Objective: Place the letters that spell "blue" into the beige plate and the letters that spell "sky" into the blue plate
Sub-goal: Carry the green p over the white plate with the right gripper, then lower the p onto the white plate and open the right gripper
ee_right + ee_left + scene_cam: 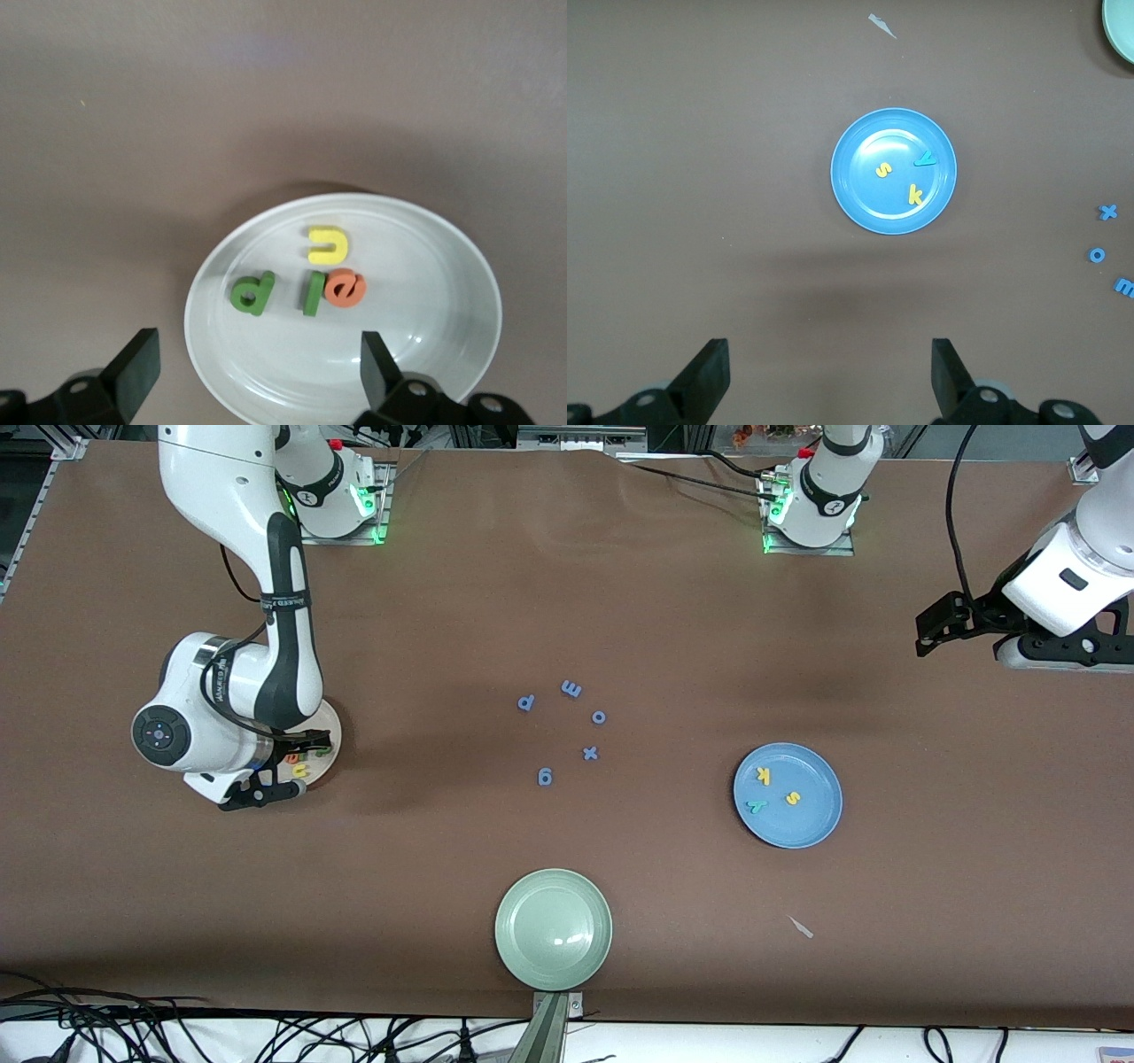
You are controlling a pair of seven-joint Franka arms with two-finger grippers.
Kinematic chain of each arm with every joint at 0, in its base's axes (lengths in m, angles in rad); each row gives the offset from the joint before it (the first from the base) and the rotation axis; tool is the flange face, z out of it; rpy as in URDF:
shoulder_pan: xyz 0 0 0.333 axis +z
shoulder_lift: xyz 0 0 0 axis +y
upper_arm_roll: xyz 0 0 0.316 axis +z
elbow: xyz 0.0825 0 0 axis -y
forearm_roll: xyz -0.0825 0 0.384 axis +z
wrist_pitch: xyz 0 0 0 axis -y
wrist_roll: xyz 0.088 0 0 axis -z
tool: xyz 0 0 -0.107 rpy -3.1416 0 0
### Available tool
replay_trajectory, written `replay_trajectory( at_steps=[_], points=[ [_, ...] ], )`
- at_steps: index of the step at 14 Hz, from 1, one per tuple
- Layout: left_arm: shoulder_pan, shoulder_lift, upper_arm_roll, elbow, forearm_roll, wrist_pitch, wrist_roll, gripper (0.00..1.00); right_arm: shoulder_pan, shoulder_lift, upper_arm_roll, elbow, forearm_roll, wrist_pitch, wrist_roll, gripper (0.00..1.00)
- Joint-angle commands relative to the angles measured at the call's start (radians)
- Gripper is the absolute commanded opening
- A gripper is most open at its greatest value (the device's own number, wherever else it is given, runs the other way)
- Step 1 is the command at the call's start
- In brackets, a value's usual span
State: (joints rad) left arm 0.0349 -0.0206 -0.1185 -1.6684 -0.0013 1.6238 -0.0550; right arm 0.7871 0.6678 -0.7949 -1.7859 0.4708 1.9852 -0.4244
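Right gripper [252, 367] hangs low over the beige plate [443, 354], jaws spread wide and holding nothing. In that plate lie all four letters of "blue": green b [252, 293], green l [313, 294], yellow u [329, 244] and orange e [345, 289] — the l and e touching, the u just beside them. The plate sits at about nine o'clock on the table, largely hidden under the arm in the front view.

Blue plate [788, 795], at about three o'clock, holds the yellow k [764, 776], yellow s [793, 798] and teal y [756, 807], all apart from one another. Left gripper [830, 376] waits aloft at its own end of the table, jaws wide, empty.

Judgement: both words appear placed. What remains is a straight lift clear of the plate — no sideways sweep, since the fingers straddle the rim and light foam shifts easily.

Clearance: five blue letters [571, 688] lie mid-table; a green plate [554, 929] at six o'clock. Open cloth surrounds both loaded plates; neither is near an edge.
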Motion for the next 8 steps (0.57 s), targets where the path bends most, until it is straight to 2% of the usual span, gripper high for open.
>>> replay_trajectory(
  at_steps=[1,4,8],
  points=[
    [0.002,-0.005,-0.001,0.012,0.015,-0.019,0.001,1.0,0.004,-0.013,-0.009,0.006,0.014,-0.006,0.001,1.0],
    [0.003,-0.005,-0.001,0.012,0.015,-0.019,0.001,1.0,0.004,-0.019,-0.016,0.035,0.014,-0.008,-0.004,1.0],
    [0.002,-0.005,-0.001,0.012,0.015,-0.019,0.001,1.0,0.0,-0.016,-0.03,0.082,0.019,-0.092,0.007,1.0]
  ],
)
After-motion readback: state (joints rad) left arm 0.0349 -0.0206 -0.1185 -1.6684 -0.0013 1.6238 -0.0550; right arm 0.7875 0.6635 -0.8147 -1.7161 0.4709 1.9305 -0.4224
